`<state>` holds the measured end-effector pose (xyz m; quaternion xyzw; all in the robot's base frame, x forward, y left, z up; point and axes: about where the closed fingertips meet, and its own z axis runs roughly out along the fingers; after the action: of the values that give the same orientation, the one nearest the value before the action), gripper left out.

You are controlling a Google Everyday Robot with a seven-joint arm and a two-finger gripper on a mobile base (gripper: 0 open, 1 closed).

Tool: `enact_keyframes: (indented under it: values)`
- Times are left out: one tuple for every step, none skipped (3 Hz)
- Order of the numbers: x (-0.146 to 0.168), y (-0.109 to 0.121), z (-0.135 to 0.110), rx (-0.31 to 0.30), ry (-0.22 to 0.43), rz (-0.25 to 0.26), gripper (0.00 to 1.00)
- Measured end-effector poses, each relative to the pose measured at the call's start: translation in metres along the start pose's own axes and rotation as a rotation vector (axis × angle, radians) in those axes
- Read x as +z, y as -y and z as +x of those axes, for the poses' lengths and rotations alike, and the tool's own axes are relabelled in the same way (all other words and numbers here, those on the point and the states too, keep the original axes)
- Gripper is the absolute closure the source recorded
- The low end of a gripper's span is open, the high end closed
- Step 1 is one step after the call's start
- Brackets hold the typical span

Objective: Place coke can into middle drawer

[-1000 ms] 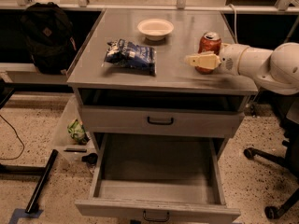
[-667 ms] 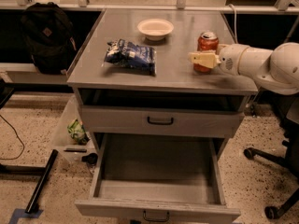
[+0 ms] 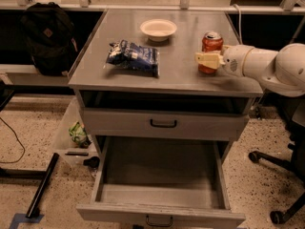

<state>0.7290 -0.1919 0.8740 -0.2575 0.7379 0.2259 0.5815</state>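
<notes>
The red coke can [image 3: 211,43] stands upright on the right side of the grey cabinet top [image 3: 176,66]. My gripper [image 3: 208,59], cream-coloured on a white arm reaching in from the right, is at the can's lower front, and part of it overlaps the can. The middle drawer [image 3: 162,178] is pulled out below, a deep grey box with a bare floor and a small black handle on its front edge. The drawer lies well below and to the left of the can.
A blue-and-white snack bag [image 3: 134,57] and a white bowl [image 3: 158,29] sit on the cabinet top. A shut shallower drawer front with a black handle [image 3: 163,123] is above the open drawer. A black backpack [image 3: 47,37] is at the left. Office chair legs [image 3: 281,185] stand at the right.
The gripper has shifted slightly against the can. The can has shifted slightly left; the bag, bowl and drawers have not moved.
</notes>
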Motion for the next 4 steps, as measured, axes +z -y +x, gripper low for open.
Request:
enact_keyframes:
  values:
    - [0.0, 0.0, 0.0, 0.0, 0.0, 0.0, 1.0]
    - [-0.016, -0.017, 0.001, -0.035, 0.008, -0.05, 1.0]
    - [-0.055, -0.059, 0.017, -0.078, 0.018, -0.139, 1.0]
    - [-0.104, -0.121, 0.038, -0.097, 0.031, -0.21, 1.0]
